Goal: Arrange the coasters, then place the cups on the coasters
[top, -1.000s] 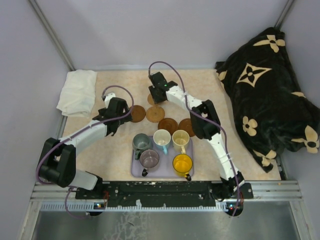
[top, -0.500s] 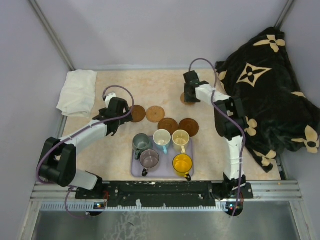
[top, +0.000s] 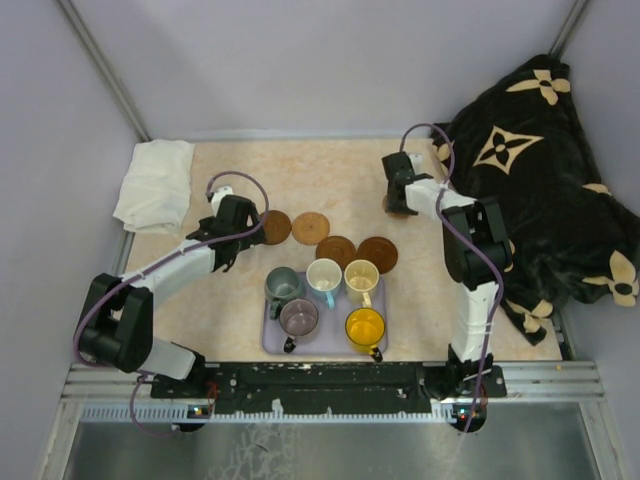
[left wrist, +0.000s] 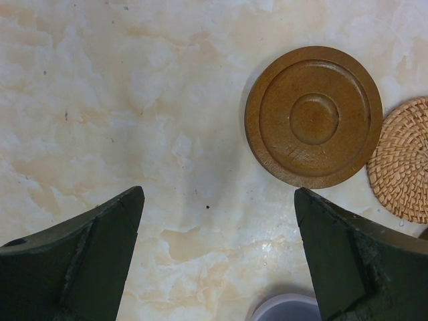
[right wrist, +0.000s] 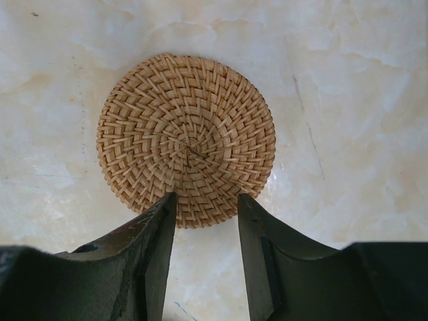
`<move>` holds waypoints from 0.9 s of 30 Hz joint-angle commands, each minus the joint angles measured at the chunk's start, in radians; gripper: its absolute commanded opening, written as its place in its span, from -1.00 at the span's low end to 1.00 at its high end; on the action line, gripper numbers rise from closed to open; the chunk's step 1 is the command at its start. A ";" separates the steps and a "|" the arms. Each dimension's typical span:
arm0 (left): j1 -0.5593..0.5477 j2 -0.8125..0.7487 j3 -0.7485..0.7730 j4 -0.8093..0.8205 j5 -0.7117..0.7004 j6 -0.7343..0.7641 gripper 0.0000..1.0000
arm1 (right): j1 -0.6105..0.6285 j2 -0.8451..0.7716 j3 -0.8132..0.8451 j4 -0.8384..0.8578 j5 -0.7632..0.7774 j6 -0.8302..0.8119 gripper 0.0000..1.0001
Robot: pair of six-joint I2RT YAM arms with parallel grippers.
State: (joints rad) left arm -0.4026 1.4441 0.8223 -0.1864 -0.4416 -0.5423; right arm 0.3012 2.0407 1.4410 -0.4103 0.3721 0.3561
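Four coasters lie in a loose row: a dark brown one (top: 275,227) (left wrist: 313,115), a woven tan one (top: 311,224) (left wrist: 404,160), and two dark ones (top: 336,250) (top: 377,254). A second woven coaster (right wrist: 186,140) lies flat at the back right, partly under my right gripper (top: 398,193) (right wrist: 206,197). Its jaws stand half open, with both tips over the coaster's near edge and nothing pinched between them. My left gripper (top: 228,228) (left wrist: 217,197) is wide open over bare table, left of the dark brown coaster. The cups stand on the tray: grey-green (top: 282,285), white (top: 323,275), cream (top: 361,277), mauve (top: 299,318), yellow (top: 365,327).
The lavender tray (top: 272,340) sits at the near middle; its corner (left wrist: 287,307) shows below my left fingers. A white cloth (top: 155,183) lies at the back left. A black flowered blanket (top: 540,180) fills the right side, close to my right gripper.
My right gripper has swung from the back middle to the back right, and the woven coaster under it has moved along. The left arm has not moved.
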 commanded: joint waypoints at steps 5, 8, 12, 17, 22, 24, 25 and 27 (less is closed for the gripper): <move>0.006 0.008 0.033 0.010 0.018 0.011 0.99 | -0.069 -0.043 -0.079 -0.074 0.030 0.008 -0.17; 0.006 0.010 0.033 0.013 0.018 0.010 0.99 | -0.070 -0.041 -0.073 -0.062 0.033 -0.018 -0.16; 0.007 0.005 0.035 0.013 0.018 0.010 0.99 | -0.070 -0.040 -0.057 -0.066 0.029 -0.031 -0.14; 0.006 -0.009 0.028 0.015 0.011 0.010 0.99 | -0.068 -0.111 -0.070 -0.020 -0.014 -0.041 -0.07; 0.006 -0.017 0.025 0.017 0.012 0.007 0.99 | -0.054 -0.199 -0.046 0.020 -0.072 -0.072 0.02; 0.005 -0.020 0.019 0.025 0.011 0.007 0.99 | -0.034 -0.223 -0.018 0.026 -0.074 -0.088 0.03; 0.006 -0.022 0.016 0.027 0.010 0.008 0.99 | -0.022 -0.230 -0.004 0.027 -0.075 -0.093 0.03; 0.006 -0.022 0.016 0.028 0.011 0.008 0.99 | 0.001 -0.242 0.024 0.024 -0.079 -0.104 0.04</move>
State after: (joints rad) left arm -0.4019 1.4448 0.8227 -0.1844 -0.4328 -0.5415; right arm 0.2588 1.8900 1.3724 -0.4206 0.3138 0.2955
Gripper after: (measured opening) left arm 0.996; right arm 0.516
